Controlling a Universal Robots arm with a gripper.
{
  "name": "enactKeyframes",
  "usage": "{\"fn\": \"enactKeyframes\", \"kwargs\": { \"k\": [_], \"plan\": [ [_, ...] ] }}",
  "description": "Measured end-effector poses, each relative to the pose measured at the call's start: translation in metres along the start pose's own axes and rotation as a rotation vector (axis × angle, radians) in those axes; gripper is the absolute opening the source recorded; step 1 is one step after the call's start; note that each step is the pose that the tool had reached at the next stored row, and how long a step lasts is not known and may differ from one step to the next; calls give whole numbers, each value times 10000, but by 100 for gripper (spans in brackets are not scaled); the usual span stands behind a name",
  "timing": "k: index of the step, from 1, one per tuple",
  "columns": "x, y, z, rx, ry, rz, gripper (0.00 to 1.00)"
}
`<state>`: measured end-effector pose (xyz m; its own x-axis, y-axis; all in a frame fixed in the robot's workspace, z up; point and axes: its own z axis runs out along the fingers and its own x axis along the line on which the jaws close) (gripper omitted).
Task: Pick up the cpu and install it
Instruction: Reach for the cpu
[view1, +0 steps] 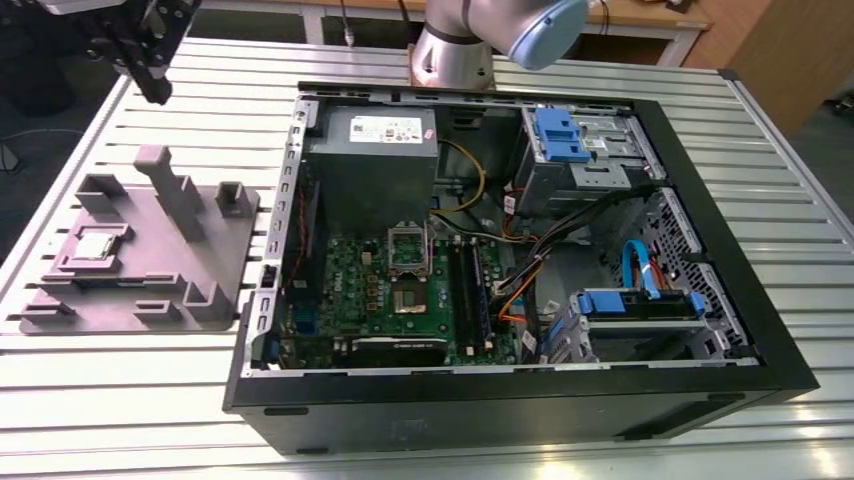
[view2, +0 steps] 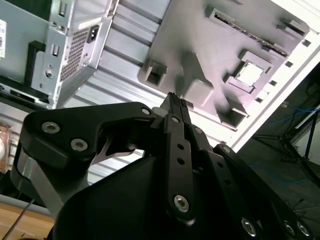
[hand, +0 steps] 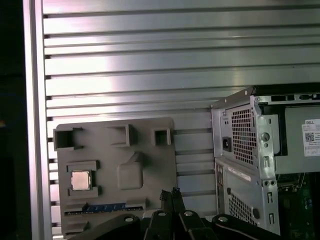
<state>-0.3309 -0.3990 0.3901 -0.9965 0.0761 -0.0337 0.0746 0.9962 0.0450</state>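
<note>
The cpu (view1: 96, 243) is a small square chip with a silvery top, lying in a recess of the grey holder (view1: 200, 265) on the exterior view's left. Both wrist views show the cpu (hand: 81, 180) (view2: 249, 74) flat in that recess. My gripper (view1: 156, 92) hangs high above the table, beyond the holder's far end and well apart from the chip. Its black fingers (hand: 170, 193) (view2: 175, 101) are pressed together, shut on nothing. The open computer case (view1: 694, 180) holds the green motherboard (view1: 360, 290) with its square socket (view1: 407, 297).
Grey posts (view1: 167, 190) rise from the holder. A long memory stick (hand: 102, 207) lies in a slot by the cpu. The case wall (view1: 280, 230) runs along the holder. Inside are a power supply (view1: 374, 160), cables (view1: 561, 240) and blue drive bays (view1: 561, 135). All rests on a slatted metal table (view1: 120, 400).
</note>
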Motion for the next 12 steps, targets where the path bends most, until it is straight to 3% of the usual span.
{"fn": "enactKeyframes", "kwargs": {
  "k": [12],
  "plan": [
    [378,-32,88,0,0,2,14]
  ]
}}
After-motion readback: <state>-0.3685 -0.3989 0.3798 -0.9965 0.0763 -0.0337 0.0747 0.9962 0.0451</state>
